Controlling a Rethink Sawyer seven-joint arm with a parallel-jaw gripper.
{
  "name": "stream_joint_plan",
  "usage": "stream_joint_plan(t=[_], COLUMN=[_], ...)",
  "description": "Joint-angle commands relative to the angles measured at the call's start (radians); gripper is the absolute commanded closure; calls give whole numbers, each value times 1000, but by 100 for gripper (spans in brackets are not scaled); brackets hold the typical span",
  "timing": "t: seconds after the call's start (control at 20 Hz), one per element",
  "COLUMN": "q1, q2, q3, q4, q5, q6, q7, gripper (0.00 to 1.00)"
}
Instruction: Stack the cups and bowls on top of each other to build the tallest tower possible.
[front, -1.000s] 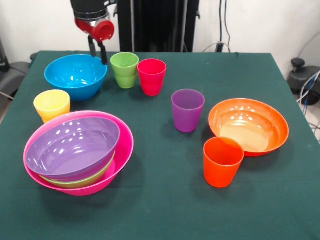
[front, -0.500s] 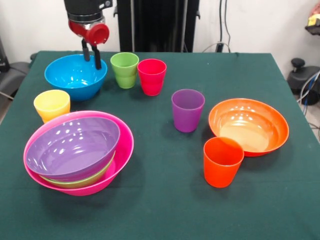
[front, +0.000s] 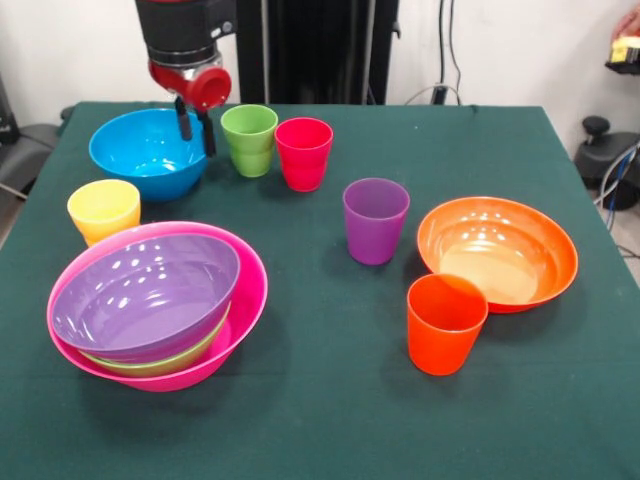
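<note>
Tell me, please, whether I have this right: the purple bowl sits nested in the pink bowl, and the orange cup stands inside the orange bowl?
Not quite. The front view shows the orange cup standing on the table in front of the orange bowl, against its rim, not inside it. The rest holds: the purple bowl sits nested in the pink bowl.

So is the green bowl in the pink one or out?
In: green bowl sits inside pink bowl, beneath purple bowl.

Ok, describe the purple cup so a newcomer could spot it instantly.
Find the wide orange bowl on the green table. The purple cup stands upright just beside it, toward the table's middle. It is the only purple tumbler, far narrower than the purple bowl.
</note>
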Motion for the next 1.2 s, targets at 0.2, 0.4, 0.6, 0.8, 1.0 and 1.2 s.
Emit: stream_joint_plan(t=[0.2, 0.4, 0.6, 0.8, 1.0, 1.2], q1=[46, 43, 40, 26, 17, 10], q2=[98, 109, 122, 137, 138, 144], q3=[54, 45, 36, 32, 30, 31], q4=[-80, -85, -93, -113, -108, -113], q5=[-50, -62, -73, -82, -94, -106], q6=[-10, -18, -21, -10, -12, -10], q7=[-33, -39, -47, -65, -72, -75], gripper=[0, 0, 0, 0, 0, 0])
